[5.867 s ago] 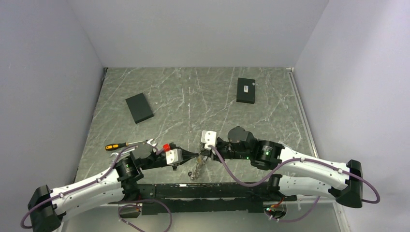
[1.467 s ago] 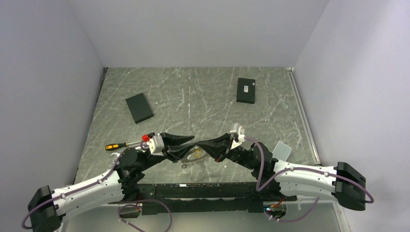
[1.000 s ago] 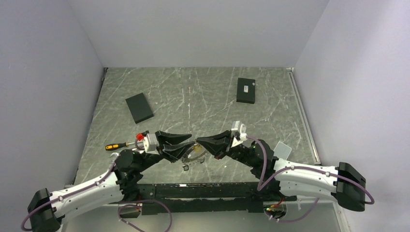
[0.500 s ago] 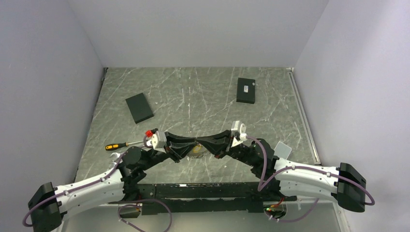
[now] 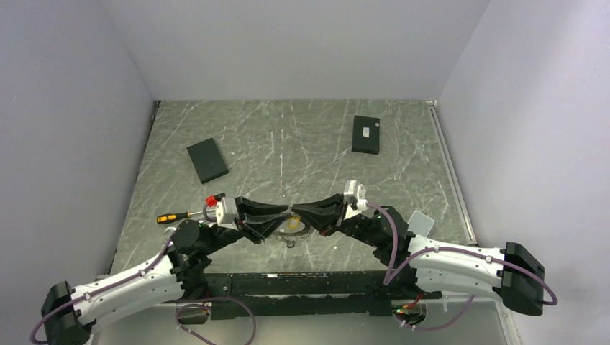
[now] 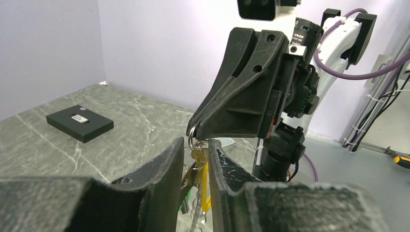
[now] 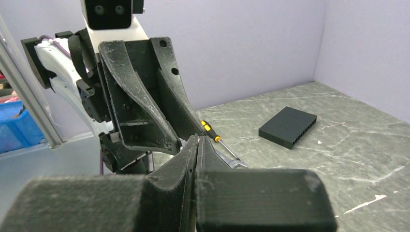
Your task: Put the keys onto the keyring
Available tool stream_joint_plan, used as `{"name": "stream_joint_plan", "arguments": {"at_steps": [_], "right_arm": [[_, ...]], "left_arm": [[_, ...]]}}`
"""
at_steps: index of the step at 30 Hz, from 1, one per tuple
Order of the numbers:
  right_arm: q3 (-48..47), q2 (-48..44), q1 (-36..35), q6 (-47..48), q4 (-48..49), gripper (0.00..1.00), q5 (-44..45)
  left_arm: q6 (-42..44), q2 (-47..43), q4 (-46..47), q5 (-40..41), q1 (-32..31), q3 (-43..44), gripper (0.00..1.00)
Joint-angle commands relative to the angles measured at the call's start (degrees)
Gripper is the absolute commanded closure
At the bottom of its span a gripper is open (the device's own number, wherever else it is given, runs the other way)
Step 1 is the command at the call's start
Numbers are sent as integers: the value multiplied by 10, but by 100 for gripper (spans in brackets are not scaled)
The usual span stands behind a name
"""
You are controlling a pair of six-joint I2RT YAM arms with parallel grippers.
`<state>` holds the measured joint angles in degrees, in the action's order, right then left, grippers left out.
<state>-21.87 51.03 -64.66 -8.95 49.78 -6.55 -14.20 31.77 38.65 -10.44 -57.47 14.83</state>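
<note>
Both grippers meet above the table's near middle. My right gripper (image 5: 296, 211) is shut, and the thin silver keyring (image 6: 192, 134) pokes out of its tip. A bunch of keys hangs from the ring, among them the yellow-headed key (image 6: 205, 178), which also shows in the top view (image 5: 293, 225). My left gripper (image 6: 197, 141) has narrow jaws, part open round the hanging bunch just below the ring. Its fingers (image 6: 170, 164) flank the keys. In the right wrist view my right gripper (image 7: 198, 140) has its pads pressed together, so the ring is hidden there.
An orange-handled screwdriver (image 5: 175, 216) and a silver wrench (image 7: 227, 159) lie left of the grippers. A black box (image 5: 207, 160) sits at the mid left. A labelled black box (image 5: 366, 134) sits at the back right. A white card (image 5: 419, 224) lies beside the right arm.
My left gripper was shut a few seconds ago. It has opened a little round the keys under the ring. My right gripper has stayed shut in place.
</note>
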Motion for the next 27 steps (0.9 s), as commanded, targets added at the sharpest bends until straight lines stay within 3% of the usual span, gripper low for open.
{"name": "stream_joint_plan", "arguments": {"at_steps": [1,9,15,27], "right_arm": [[-32,1,2,4,49,100,-15],[-31,6,3,-3,60,100,-17],[-34,-2,4,2,54,100,-15],[-34,-6,4,1,54,100,-17]], "left_arm": [[5,0,14,-14,-1,21,71],[0,58,52,-30,-1,27,78],[1,52,48,-23,-1,24,80],[0,31,9,-7,-1,28,71]]}}
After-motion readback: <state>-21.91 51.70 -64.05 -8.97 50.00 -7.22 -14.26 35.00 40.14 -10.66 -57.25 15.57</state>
